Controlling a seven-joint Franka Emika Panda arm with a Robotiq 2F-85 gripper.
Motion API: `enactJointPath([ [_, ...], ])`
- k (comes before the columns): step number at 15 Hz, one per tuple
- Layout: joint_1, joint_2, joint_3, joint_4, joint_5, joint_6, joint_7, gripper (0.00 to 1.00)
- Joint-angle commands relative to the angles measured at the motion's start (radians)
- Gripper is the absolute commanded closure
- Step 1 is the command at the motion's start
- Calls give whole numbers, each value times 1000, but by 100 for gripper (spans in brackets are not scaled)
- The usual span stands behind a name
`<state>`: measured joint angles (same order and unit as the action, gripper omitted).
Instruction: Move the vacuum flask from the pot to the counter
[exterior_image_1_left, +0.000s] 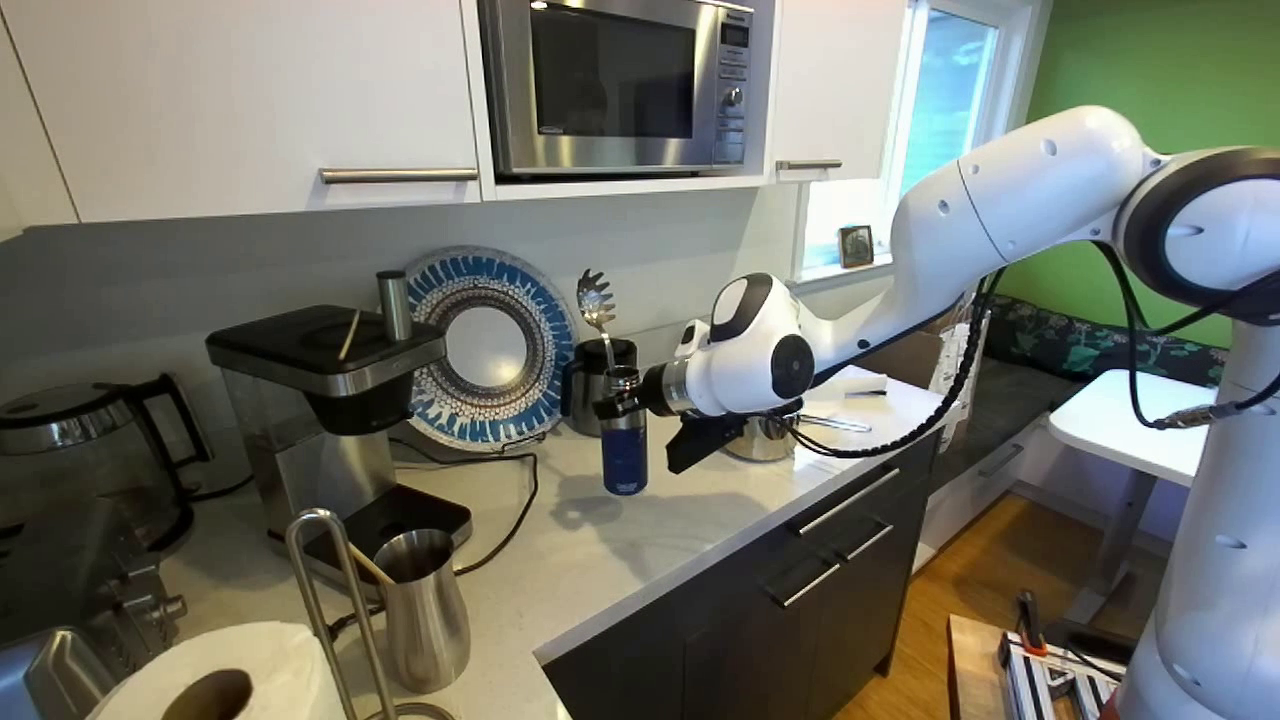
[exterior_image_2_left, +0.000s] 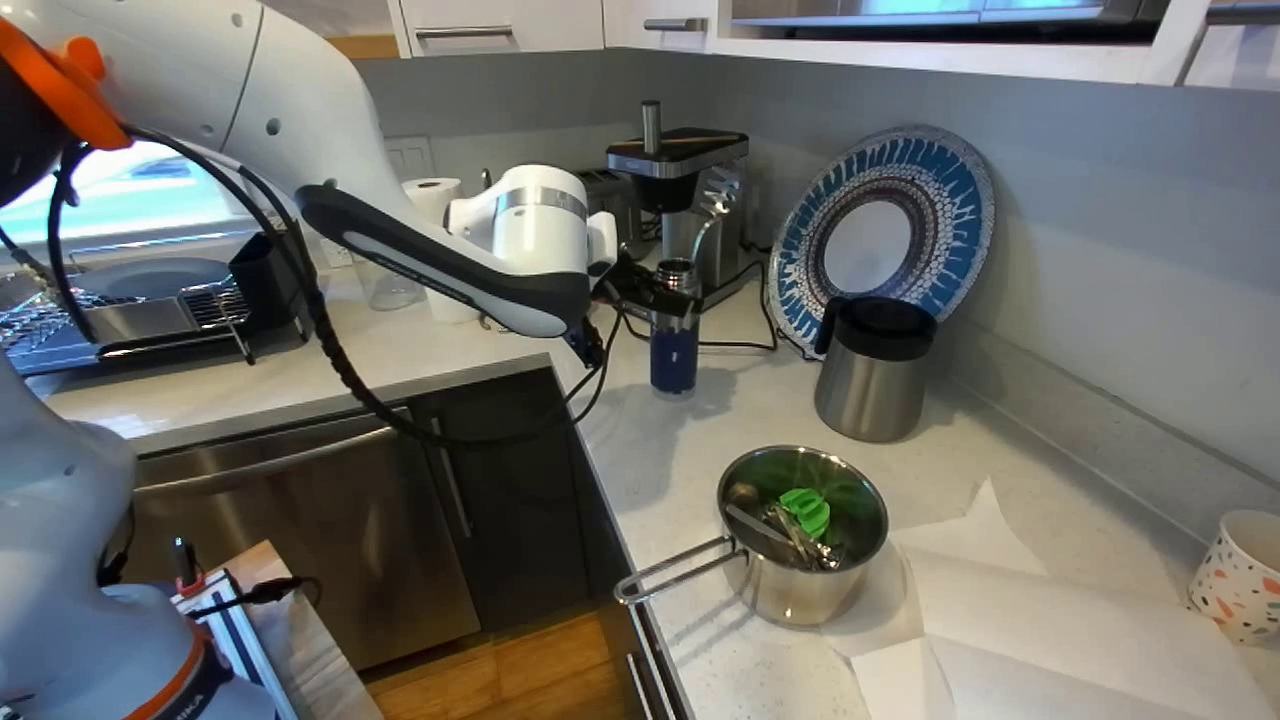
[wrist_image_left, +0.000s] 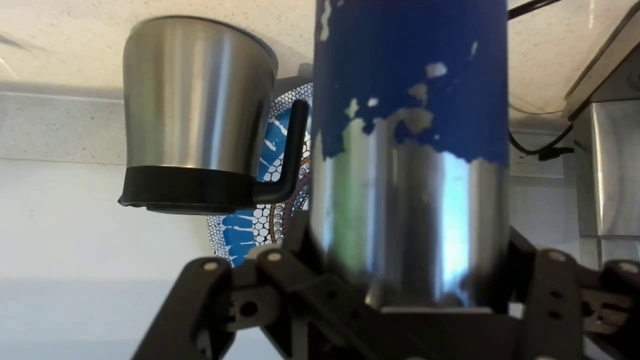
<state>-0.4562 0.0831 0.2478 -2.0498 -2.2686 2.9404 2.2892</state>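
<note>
Plainly, the flask (exterior_image_1_left: 625, 458) is upright in the claw (exterior_image_1_left: 619, 405), clamped round its bare-steel upper part, over the counter (exterior_image_2_left: 760, 420); base contact unclear. Blue paint chipped. A spaghetti server (exterior_image_1_left: 597, 303) pokes from its mouth. Coffee maker (exterior_image_1_left: 325, 470) and steel jug (exterior_image_2_left: 872, 390) nearby; mosaic-patterned plate (exterior_image_2_left: 867, 248) behind jug; shiny pot (exterior_image_2_left: 805, 595) apart, cutlery (exterior_image_2_left: 790, 535) inside.

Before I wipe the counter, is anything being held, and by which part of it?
The blue flask, by its bare-metal upper part, between the fingers.

The pincer (exterior_image_2_left: 675, 299) grips the upright vacuum flask (exterior_image_2_left: 675, 350); the pot (exterior_image_2_left: 800, 596) on the counter (exterior_image_2_left: 740, 420) holds utensils (exterior_image_2_left: 804, 513).
</note>
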Motion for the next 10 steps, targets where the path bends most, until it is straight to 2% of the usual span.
enactJointPath([
  [1,0,0,0,1,0,0,1,18],
  [5,0,0,0,6,0,0,2,18],
  [6,0,0,0,6,0,0,2,43],
  [10,3,25,8,19,-34,-36,40,43],
])
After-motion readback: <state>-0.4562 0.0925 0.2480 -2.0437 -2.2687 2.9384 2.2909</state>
